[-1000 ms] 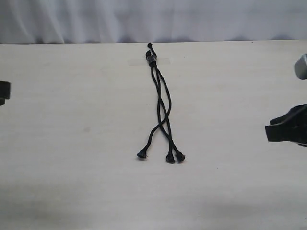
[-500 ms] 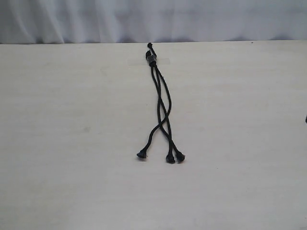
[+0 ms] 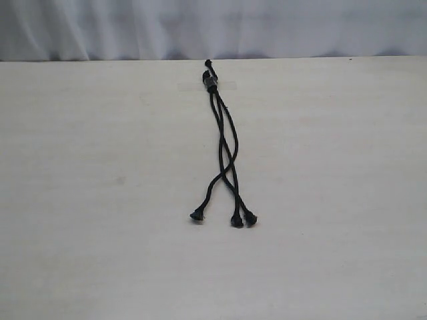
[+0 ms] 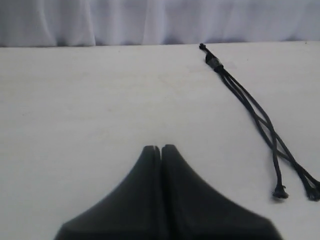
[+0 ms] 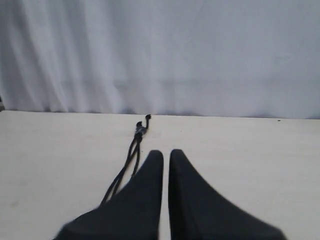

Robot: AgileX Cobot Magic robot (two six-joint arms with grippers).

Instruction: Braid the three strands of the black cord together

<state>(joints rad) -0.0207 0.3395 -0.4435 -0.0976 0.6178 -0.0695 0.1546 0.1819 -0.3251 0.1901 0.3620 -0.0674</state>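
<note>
Your left claw [image 4: 161,148] has its two halves pressed together on nothing, hanging over bare tabletop [image 4: 90,110] with the cord [image 4: 260,120] well off to one side. Your right claw [image 5: 166,153] shows only a thin slit between its tips, so treat it as together and empty too; the cord's upper part lies beyond it. Neither claw shows in the outside view.

There the cord lies mid-tabletop, its bound head [image 3: 211,81] at the far end under what looks like a strip of clear tape. The three strands [image 3: 227,157] run toward you and cross loosely once or twice. Their knobby tips rest apart: one tip [image 3: 197,215] alone on the left, two close together on the right [image 3: 243,219].

The braid looks barely begun. Spread each claw before coming in. Take an outer strand near its tip, lift it just clear, and lay it across the middle one. Pull gently, since the tape may be all that anchors the head.
</note>
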